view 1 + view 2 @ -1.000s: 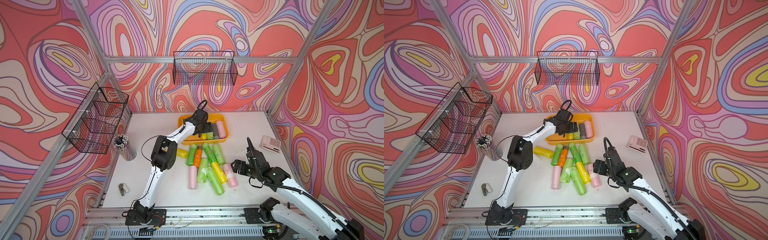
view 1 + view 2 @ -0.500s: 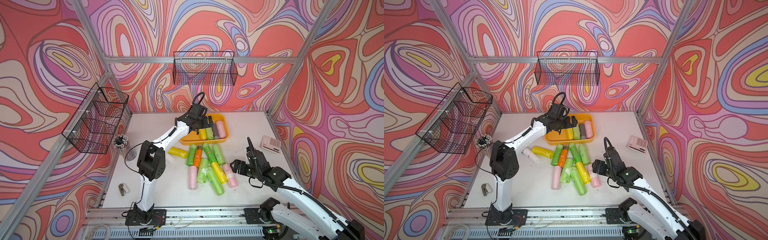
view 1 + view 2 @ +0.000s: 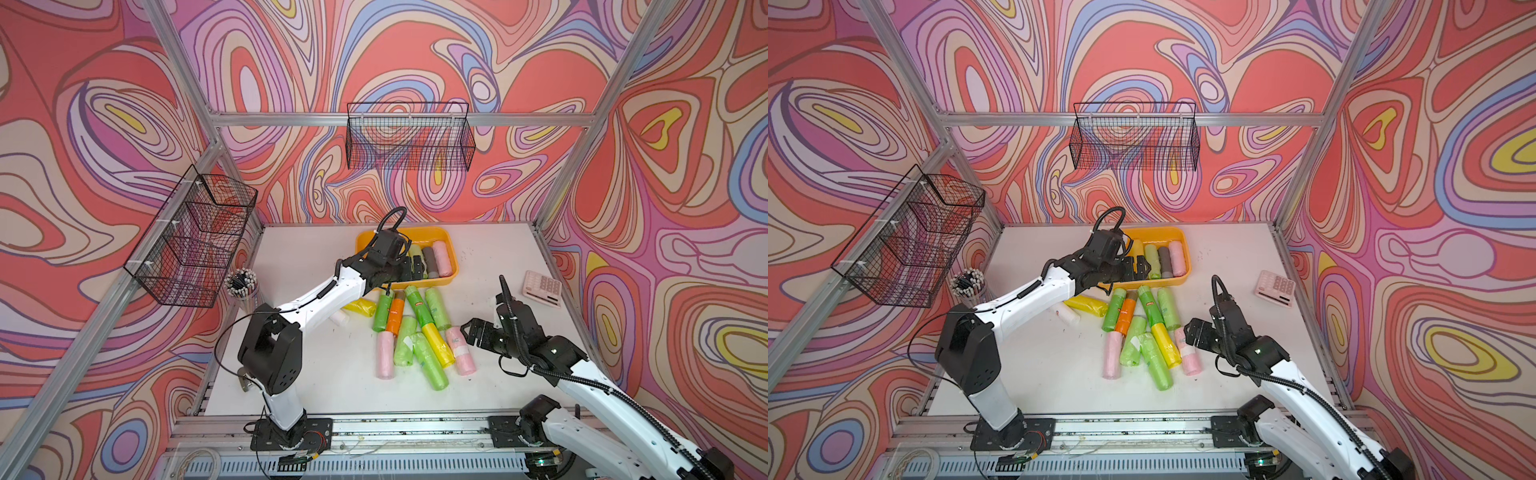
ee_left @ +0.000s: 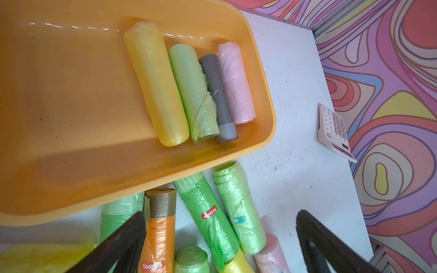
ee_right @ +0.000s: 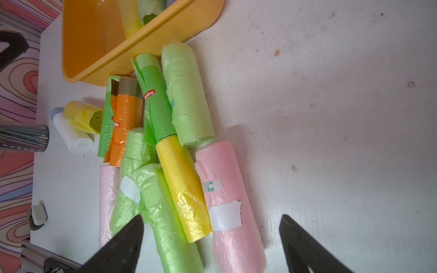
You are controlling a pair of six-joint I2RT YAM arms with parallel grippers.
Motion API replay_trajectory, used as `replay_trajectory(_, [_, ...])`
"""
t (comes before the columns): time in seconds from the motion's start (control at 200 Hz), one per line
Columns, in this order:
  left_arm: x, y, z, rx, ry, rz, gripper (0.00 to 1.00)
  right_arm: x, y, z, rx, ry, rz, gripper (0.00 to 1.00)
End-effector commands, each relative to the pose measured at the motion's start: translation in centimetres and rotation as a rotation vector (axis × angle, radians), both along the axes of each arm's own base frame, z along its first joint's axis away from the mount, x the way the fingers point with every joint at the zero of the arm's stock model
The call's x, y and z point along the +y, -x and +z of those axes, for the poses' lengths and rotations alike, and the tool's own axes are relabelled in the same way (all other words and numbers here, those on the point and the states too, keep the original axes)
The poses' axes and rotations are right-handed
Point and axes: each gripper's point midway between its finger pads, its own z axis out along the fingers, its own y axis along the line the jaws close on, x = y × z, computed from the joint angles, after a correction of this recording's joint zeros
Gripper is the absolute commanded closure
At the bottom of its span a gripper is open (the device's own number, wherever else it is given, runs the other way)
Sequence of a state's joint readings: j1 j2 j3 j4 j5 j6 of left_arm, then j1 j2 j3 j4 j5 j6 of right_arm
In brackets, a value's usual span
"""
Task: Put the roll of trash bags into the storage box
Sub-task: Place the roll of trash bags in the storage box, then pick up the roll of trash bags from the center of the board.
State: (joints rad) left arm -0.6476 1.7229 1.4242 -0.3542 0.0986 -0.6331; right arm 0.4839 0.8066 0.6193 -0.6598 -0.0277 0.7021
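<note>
Trash-bag rolls (image 3: pixel 409 332) heaped on worktop (image 3: pixel 316 374) just before storage box (image 3: pixel 419 230), four already inside. Left end effector (image 4: pixel 220 214) apart, empty, over box's near rim; right end effector (image 5: pixel 211 217) apart above pink roll (image 5: pixel 227 189). Likely next pick: descend, straddle, clamp.

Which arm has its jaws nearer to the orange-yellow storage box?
Left. The left arm holds its jaws over the front edge of the storage box; the right arm has its jaws apart from it, by the pile's pink roll.
</note>
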Motion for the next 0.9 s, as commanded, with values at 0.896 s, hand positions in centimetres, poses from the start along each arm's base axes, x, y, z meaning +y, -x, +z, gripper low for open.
replay_trajectory(0.896, [8.0, 15.0, -2.5, 0.046, 0.048, 0.077, 0.00, -0.5, 0.7, -5.6, 0.108, 0.035, -0.034, 0.32])
